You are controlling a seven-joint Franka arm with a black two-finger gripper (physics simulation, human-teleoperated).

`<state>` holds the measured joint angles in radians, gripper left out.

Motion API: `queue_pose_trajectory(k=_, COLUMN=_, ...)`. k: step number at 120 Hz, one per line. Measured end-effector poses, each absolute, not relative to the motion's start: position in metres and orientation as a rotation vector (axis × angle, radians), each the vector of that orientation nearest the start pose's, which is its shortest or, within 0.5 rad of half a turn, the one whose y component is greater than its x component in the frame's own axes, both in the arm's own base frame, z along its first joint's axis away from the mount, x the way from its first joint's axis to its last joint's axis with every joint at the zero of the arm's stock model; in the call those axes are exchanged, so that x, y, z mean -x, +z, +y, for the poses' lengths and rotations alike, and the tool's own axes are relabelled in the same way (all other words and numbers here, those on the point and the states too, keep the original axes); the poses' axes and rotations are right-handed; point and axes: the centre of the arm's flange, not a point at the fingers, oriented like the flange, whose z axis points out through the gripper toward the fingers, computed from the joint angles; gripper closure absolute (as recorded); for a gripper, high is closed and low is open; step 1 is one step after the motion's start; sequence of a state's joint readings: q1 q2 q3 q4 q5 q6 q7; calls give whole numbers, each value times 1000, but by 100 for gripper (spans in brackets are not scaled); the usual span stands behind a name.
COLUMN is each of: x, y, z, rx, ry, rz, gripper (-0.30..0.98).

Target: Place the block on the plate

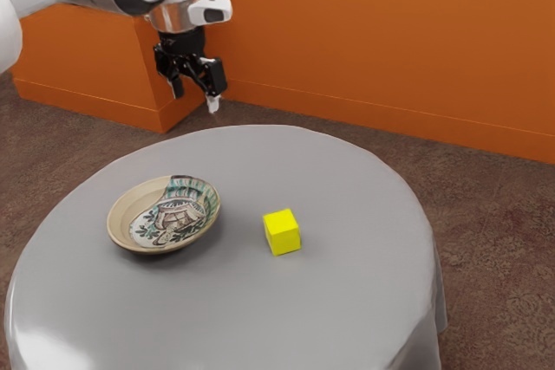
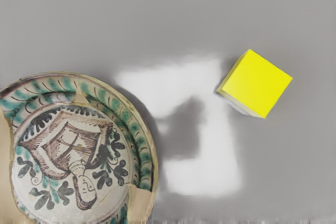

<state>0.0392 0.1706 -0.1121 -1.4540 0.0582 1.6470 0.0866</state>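
Observation:
High above the table's far edge, my black gripper [image 1: 195, 100] hangs in the exterior view with its two fingers spread apart and nothing between them. The yellow block [image 1: 282, 232] rests on the tablecloth, apart from the plate [image 1: 126, 214], toward the exterior view's right. That plate is round and shallow, cream with a painted figure and green marks. From the wrist view, the block [image 2: 255, 83] and the patterned plate [image 2: 79, 156] both lie below my hand, with a stretch of cloth between them.
A round table with a grey cloth [image 1: 225, 318] carries both things. Behind it stand an orange wall [image 1: 373, 32] and a low orange block-like wall section [image 1: 82, 58], above a brown patterned floor [image 1: 494, 240].

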Motion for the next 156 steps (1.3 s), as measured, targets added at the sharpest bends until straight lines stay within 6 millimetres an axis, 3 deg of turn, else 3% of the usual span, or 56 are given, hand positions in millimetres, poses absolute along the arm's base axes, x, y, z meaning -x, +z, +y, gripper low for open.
queue_pose_trajectory(k=8, x=-610, y=589, z=-34, rx=3088, ry=-25, rz=254, gripper=0)
queue_pose_trajectory(k=14, x=-610, y=580, z=-39, rx=3085, ry=7, rz=267, gripper=0)
queue_pose_trajectory(k=34, x=-608, y=500, z=-81, rx=3055, ry=159, rz=351, gripper=0)
queue_pose_trajectory(k=48, x=-607, y=463, z=-111, rx=3034, ry=169, rz=350, gripper=0)
queue_pose_trajectory(k=65, x=-631, y=417, z=-140, rx=3051, ry=157, rz=212, gripper=0)
queue_pose_trajectory(k=82, x=-660, y=389, z=-140, rx=3093, ry=127, rz=-78, gripper=0)
queue_pose_trajectory(k=92, x=-666, y=381, z=-140, rx=3097, ry=107, rz=-270, gripper=0)
queue_pose_trajectory(k=119, x=-675, y=337, z=-139, rx=3039, ry=81, rz=-764, gripper=0)
queue_pose_trajectory(k=156, x=-677, y=297, z=-136, rx=2935, ry=38, rz=-1054, gripper=0)
